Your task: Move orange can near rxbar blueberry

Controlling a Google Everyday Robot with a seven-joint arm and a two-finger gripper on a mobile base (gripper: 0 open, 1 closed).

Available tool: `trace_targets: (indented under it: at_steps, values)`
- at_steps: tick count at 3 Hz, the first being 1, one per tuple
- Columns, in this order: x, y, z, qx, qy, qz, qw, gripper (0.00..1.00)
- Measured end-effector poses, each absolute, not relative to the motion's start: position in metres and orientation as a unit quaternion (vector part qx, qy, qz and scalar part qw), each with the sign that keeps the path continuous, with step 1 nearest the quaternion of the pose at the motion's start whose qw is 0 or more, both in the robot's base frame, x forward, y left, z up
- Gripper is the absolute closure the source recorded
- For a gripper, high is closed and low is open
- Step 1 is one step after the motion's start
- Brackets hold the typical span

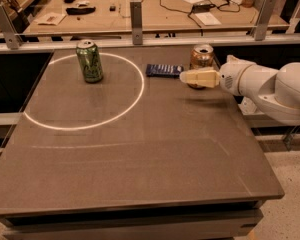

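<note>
The orange can (202, 55) stands upright at the far right of the table, silver top showing. The rxbar blueberry (164, 70), a flat dark blue bar, lies just left of the can, a small gap apart. My gripper (196, 77) reaches in from the right on a white arm (270, 86). Its beige tip lies across the front of the can's lower half and points left toward the bar. The can's base is partly hidden behind it.
A green can (89, 60) stands upright inside a white circle (135, 99) marked on the table's far left. A metal rail (136, 15) runs along the back edge, with a cluttered workbench behind. The table's right edge (255, 139) is close below the arm.
</note>
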State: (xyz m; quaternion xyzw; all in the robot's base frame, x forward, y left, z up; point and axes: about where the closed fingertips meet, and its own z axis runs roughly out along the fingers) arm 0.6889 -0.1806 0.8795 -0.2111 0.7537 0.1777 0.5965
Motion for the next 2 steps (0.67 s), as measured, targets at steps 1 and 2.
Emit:
trace_targets:
  at_steps: [1,2]
  values:
    - [0.683,-0.201,0.899,-0.232,0.744,0.207,0.591,0.00]
    - [0.670,-0.187,0.905,-0.259,0.734,0.236,0.581,0.00]
